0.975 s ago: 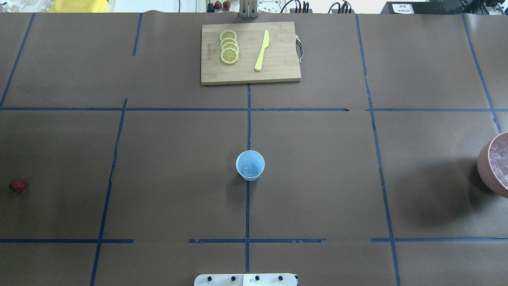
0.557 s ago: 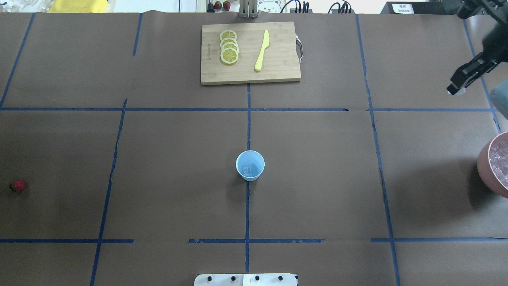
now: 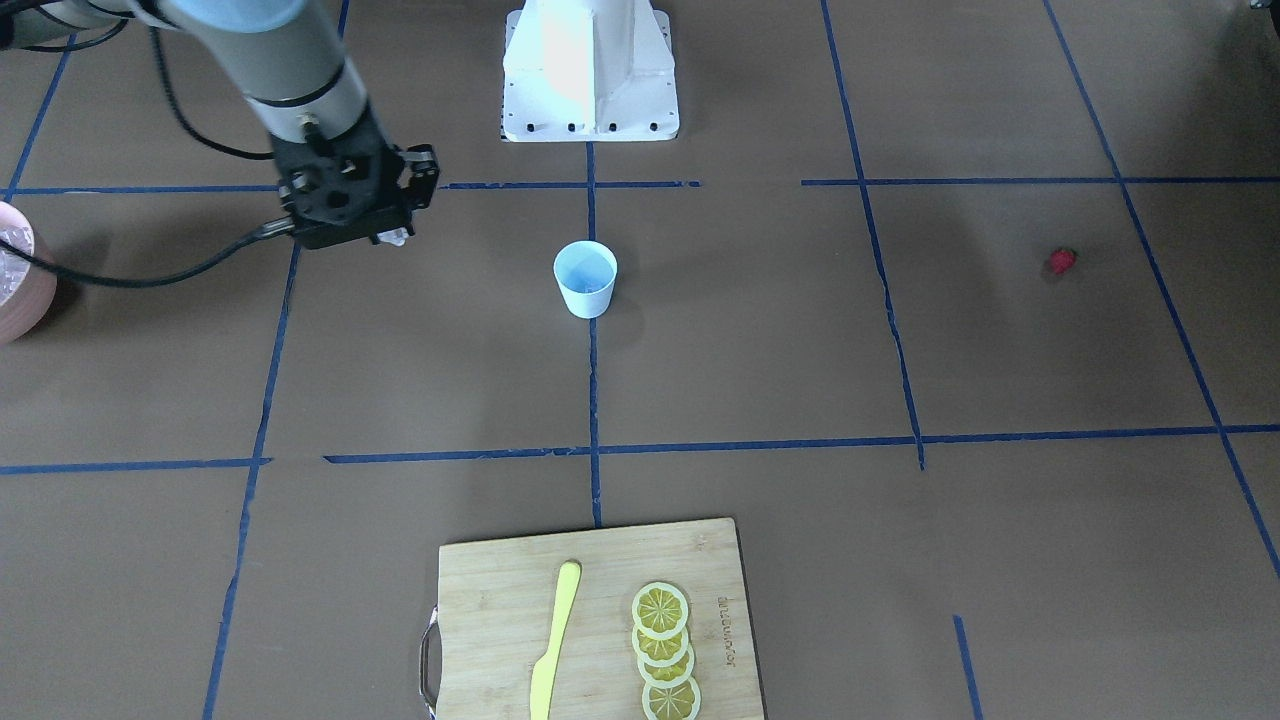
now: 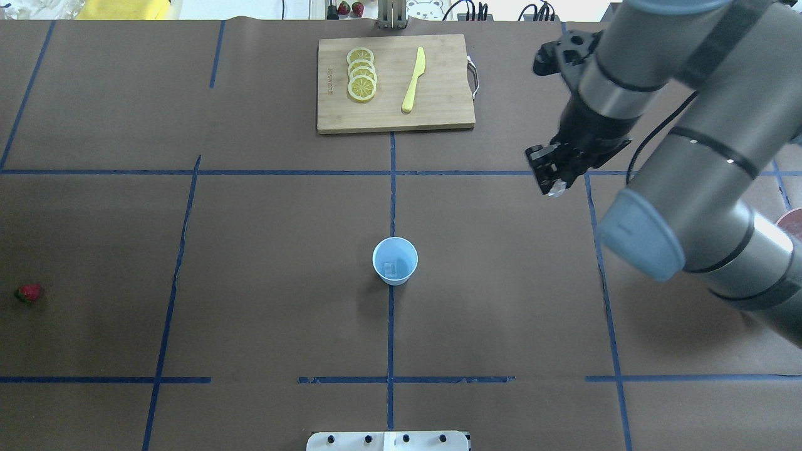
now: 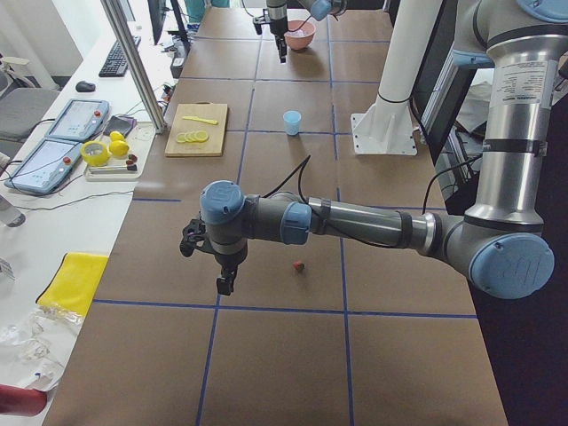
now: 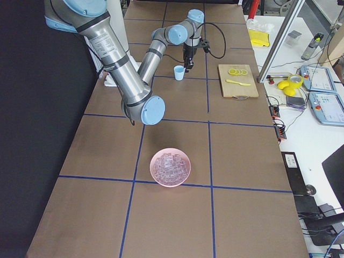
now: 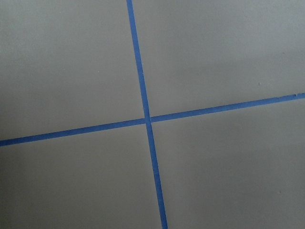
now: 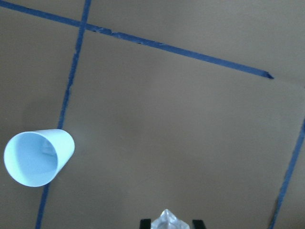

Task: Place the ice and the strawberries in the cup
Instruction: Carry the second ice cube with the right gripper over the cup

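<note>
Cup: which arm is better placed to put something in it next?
Right. The right gripper holds an ice cube and hangs fairly near the cup. The left gripper is far off, by the strawberry.

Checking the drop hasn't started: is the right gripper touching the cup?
Apart. In the overhead view the right gripper, holding an ice cube, hangs well to the side of the cup, with bare table between them.
</note>
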Controlling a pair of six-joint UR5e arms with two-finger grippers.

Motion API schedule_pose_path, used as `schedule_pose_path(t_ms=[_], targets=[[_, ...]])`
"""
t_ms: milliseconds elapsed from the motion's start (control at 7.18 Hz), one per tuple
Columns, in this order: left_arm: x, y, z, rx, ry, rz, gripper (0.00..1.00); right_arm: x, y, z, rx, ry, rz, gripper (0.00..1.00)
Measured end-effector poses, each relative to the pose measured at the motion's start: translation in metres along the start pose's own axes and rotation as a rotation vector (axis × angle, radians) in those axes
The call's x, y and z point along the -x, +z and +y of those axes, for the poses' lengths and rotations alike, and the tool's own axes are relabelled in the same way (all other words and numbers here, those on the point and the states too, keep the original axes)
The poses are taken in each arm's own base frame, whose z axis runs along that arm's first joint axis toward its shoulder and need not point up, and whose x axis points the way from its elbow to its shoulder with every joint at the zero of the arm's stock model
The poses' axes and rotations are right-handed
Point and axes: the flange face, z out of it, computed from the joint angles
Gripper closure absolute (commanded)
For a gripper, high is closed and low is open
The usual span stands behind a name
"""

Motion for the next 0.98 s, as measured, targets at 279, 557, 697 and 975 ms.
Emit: schedule_pose_path(t_ms=[279, 557, 697, 975], targets=[[0.002, 0.002, 0.002, 0.004, -0.003, 0.0, 0.0, 0.081, 0.047, 0.006, -0.03, 0.036, 0.008, 1.0], [0.004, 0.004, 0.004, 0.007, -0.006, 0.001, 0.0, 0.132, 0.084, 0.007, -0.041, 0.049, 0.032, 1.0], [0.004, 0.004, 0.004, 0.007, -0.006, 0.001, 0.0, 0.142, 0.096, 0.007, -0.044, 0.048, 0.039, 1.0], [0.004, 0.004, 0.005, 0.006, -0.005, 0.0, 0.0, 0.15, 0.113, 0.0, -0.054, 0.042, 0.032, 0.99]])
